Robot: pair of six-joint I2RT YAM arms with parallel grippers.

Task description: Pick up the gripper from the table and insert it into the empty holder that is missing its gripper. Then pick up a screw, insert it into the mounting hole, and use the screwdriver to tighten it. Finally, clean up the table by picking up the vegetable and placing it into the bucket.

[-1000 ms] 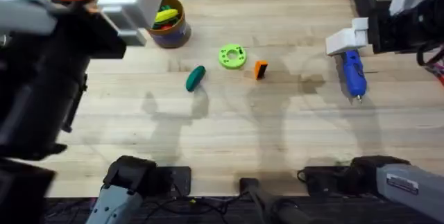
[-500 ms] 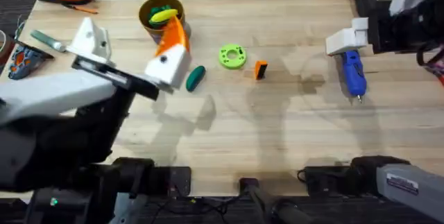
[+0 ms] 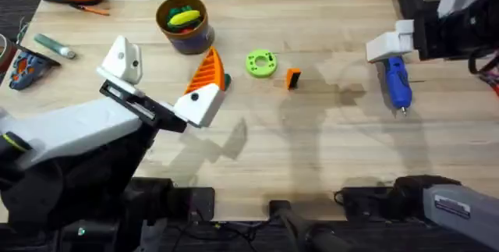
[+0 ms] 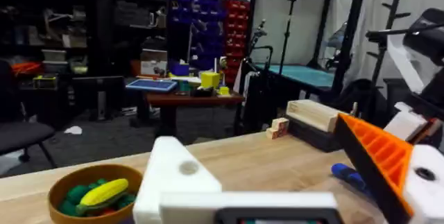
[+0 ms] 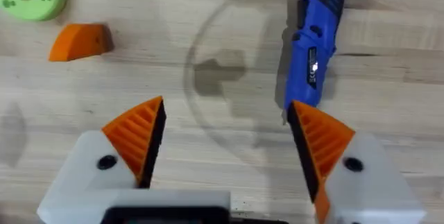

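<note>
Your left gripper (image 3: 168, 76), fingers spread and empty, is dropping lower than before, covering the vegetable; the screwdriver (image 3: 398, 83) is lying tip-down at frame right under your right gripper (image 5: 225, 141), released.

Left arm is reaching toward one o'clock, its left gripper (image 3: 168, 76) spreading wide, one finger bare white. Right gripper (image 5: 225, 137) is hovering at three o'clock, fingers parted.

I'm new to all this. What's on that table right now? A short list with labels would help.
Left arm: left gripper open above the table, one finger missing its orange pad
Right arm: right gripper open beside the blue cylindrical screwdriver
Loose part: small orange plastic gripper piece lying by the green ring-shaped disc
Cup: round purple-brown bucket holding toy food
Green vegetable: hidden
</note>
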